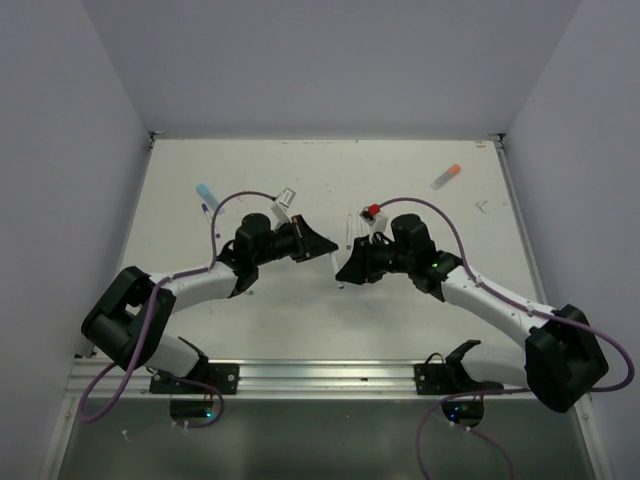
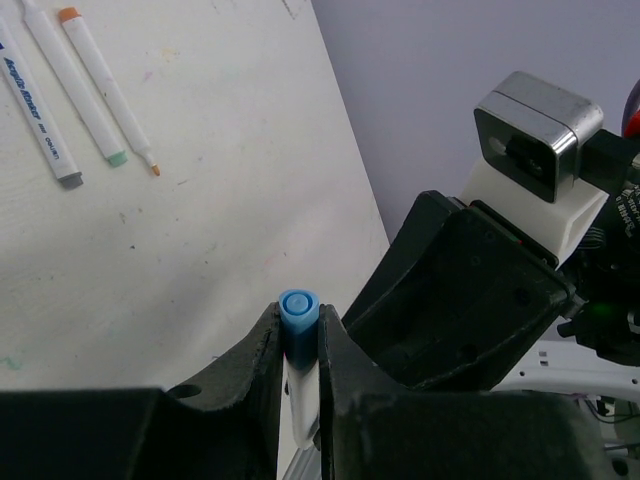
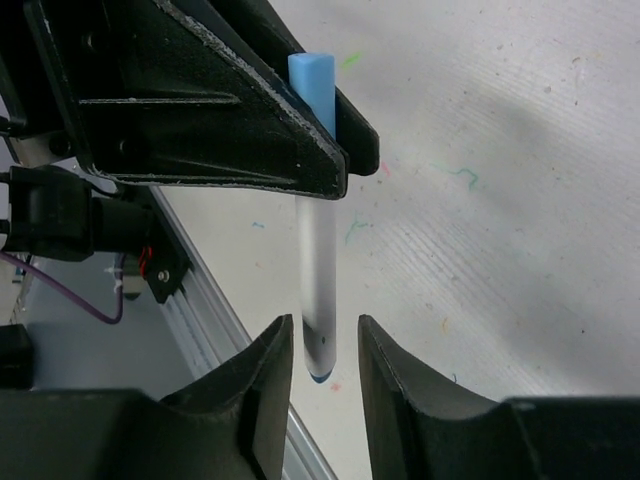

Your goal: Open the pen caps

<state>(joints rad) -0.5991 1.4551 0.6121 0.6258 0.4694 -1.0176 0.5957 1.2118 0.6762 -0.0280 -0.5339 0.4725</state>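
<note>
A white pen barrel [image 3: 318, 260] with a blue pen cap [image 2: 298, 313] hangs in the air between the two arms above the middle of the table. My left gripper [image 2: 298, 335] is shut on the blue cap, which pokes out beyond the jaws. The barrel runs back between the left fingers. My right gripper [image 3: 322, 355] is open around the barrel's blue-tipped end, with a gap on each side. In the top view the left gripper [image 1: 324, 247] and right gripper [image 1: 346, 270] nearly meet.
Three uncapped white markers [image 2: 75, 95] lie side by side on the table. A light blue cap [image 1: 207, 190] lies at the back left. A short grey piece with an orange end [image 1: 447, 176] lies at the back right. White walls enclose the table on three sides.
</note>
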